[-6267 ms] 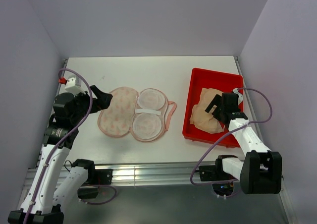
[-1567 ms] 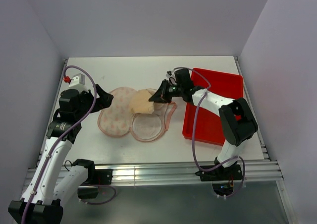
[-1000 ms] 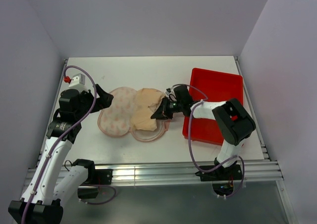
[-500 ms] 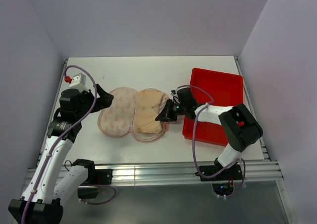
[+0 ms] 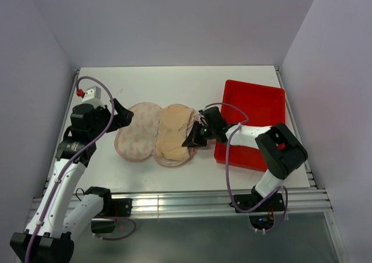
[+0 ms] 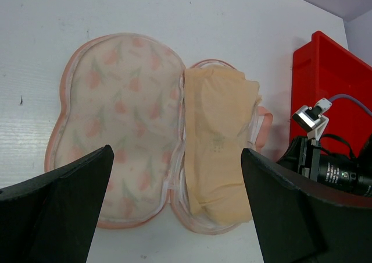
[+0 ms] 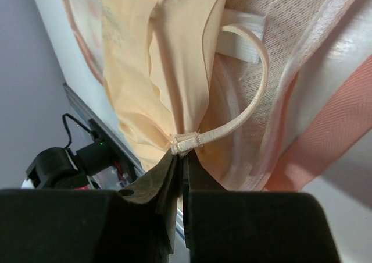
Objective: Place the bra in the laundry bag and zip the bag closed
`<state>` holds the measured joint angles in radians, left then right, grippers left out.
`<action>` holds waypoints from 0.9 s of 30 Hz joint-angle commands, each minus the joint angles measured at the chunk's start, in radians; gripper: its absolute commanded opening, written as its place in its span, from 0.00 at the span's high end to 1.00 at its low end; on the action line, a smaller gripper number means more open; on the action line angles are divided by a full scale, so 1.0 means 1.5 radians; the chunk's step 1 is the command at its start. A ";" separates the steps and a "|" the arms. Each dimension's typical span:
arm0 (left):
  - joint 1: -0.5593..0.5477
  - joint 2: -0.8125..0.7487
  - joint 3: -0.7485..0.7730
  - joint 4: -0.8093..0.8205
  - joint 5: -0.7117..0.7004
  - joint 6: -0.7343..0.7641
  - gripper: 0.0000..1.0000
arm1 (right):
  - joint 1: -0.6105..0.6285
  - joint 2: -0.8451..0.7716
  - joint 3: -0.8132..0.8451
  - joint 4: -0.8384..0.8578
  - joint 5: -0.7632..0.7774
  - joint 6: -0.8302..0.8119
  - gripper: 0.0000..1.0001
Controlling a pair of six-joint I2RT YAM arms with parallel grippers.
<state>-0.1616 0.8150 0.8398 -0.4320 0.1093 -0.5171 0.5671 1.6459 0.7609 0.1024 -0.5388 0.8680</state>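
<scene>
The laundry bag point(image 5: 138, 138) lies open and flat on the white table, its printed half point(image 6: 116, 135) to the left. The peach bra point(image 5: 173, 136) lies over the bag's right half, covering most of the mesh lining point(image 7: 302, 53). My right gripper point(image 5: 193, 138) is low at the bag's right edge, shut on the bra's edge point(image 7: 145, 71) where a thin strap point(image 7: 250, 100) joins. My left gripper point(image 5: 124, 116) hovers open above the bag's left edge. Its fingers point(image 6: 64, 210) frame the bag and the bra point(image 6: 221, 141), and nothing is between them.
A red tray point(image 5: 256, 109) stands at the right, beside my right arm, and shows again as the red tray point(image 6: 325, 82) in the left wrist view. The bag's pink zipper edge point(image 7: 331, 129) lies under my right gripper. White walls close the table's back and sides.
The bra came out of the red tray and over to the bag. In the last second my right gripper sank, laying it flat over the right half. The left arm barely moved.
</scene>
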 commanded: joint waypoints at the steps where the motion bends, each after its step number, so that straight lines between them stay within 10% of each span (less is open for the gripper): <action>1: -0.001 0.000 0.003 0.009 0.008 0.003 0.01 | 0.012 -0.022 0.014 -0.023 0.036 -0.018 0.95; 12: -0.001 0.009 0.002 0.011 0.009 0.000 0.01 | 0.014 -0.094 0.024 -0.076 0.091 -0.032 0.47; 20: 0.011 0.032 0.003 -0.040 -0.122 -0.080 0.01 | 0.012 -0.178 0.074 -0.190 0.221 -0.049 0.47; 27: 0.150 0.134 -0.054 0.014 -0.055 -0.169 0.03 | -0.014 -0.169 0.136 -0.251 0.326 -0.065 0.50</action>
<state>0.0051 0.9562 0.7914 -0.4557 0.0105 -0.6857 0.5709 1.3911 0.9112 -0.2230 -0.1513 0.7994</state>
